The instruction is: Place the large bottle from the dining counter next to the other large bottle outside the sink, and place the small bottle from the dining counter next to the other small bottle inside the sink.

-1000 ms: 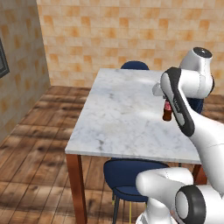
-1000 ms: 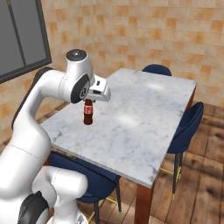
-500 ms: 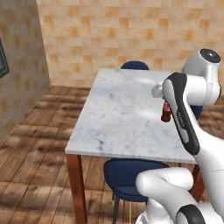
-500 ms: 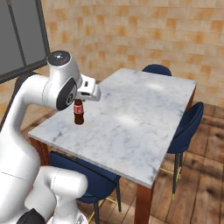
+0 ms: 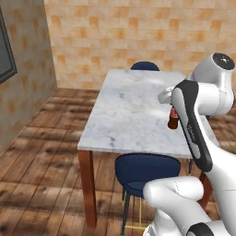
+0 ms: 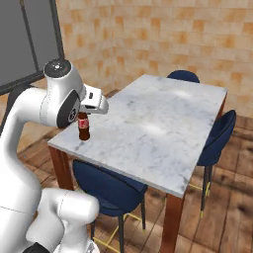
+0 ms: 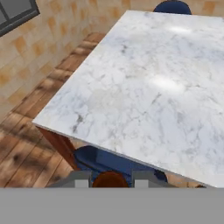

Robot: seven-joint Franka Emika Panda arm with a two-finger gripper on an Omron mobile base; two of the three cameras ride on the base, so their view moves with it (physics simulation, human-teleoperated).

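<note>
Both base views face the dining counter from opposite rear sides; the hand view looks down close over it.

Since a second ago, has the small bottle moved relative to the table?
Yes. In the right base view the small bottle has travelled from over the middle of the dining counter toward its near left edge, held in the fingers.

My fingers are grey around a dark-brown small bottle with red label, above the white-grey veined marble dining counter on reddish-brown legs, navy chairs, orange-tan tiled walls.
</note>
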